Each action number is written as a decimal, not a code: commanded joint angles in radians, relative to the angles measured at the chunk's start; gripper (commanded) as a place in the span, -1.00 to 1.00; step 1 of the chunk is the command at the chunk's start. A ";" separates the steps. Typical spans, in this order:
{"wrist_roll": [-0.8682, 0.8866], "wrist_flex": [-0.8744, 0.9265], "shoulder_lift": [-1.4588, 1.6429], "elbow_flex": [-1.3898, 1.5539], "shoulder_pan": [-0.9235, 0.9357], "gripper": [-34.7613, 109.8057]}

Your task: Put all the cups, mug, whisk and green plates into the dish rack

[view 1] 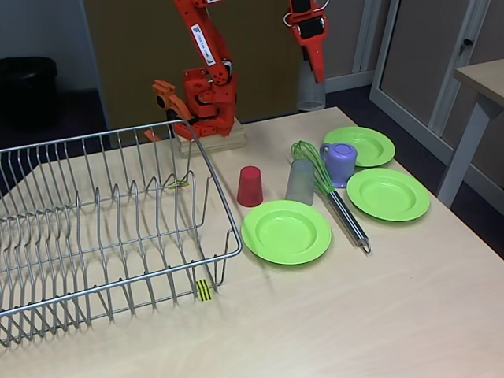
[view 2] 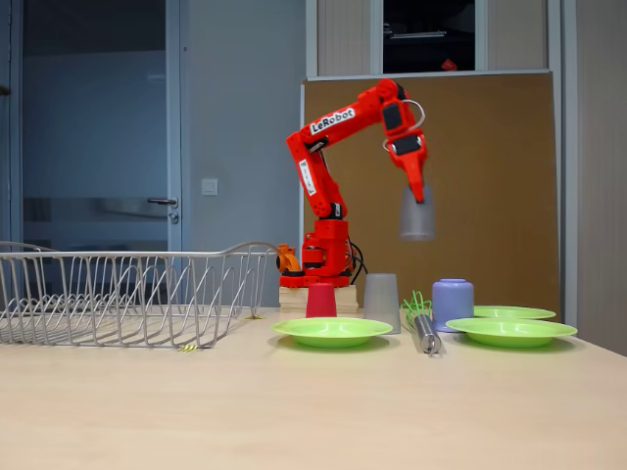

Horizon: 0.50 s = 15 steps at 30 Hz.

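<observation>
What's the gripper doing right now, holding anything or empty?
Gripper: closed on a translucent grey cup, held high in the air above the table.

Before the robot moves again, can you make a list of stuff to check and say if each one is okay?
1. Is a cup held? The gripper has a grey cup in its fingers, lifted well above the table: ok.
2. Is the hold firm? The cup looks blurred: cannot tell.
3. Is the dish rack free to take it? Nothing lies between its prongs: ok.
4. Is the way to the rack open? The red cup and the second grey cup stand low below it: ok.
5. Is everything put away? Three green plates, the mug and the whisk are on the table: not ok.
</observation>
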 commanded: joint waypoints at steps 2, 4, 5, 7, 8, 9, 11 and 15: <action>-0.532 0.057 0.061 -0.081 0.399 -0.42; -0.738 0.032 0.051 -0.104 0.568 -0.42; -0.838 0.018 0.037 -0.121 0.649 -0.42; -1.002 -0.014 0.003 -0.150 0.790 -0.41; -1.077 -0.029 -0.017 -0.169 0.856 -0.39; -1.149 -0.046 -0.043 -0.186 0.920 -0.38; -1.284 -0.089 -0.098 -0.215 1.042 -0.37; -1.497 -0.163 -0.235 -0.282 1.239 -0.37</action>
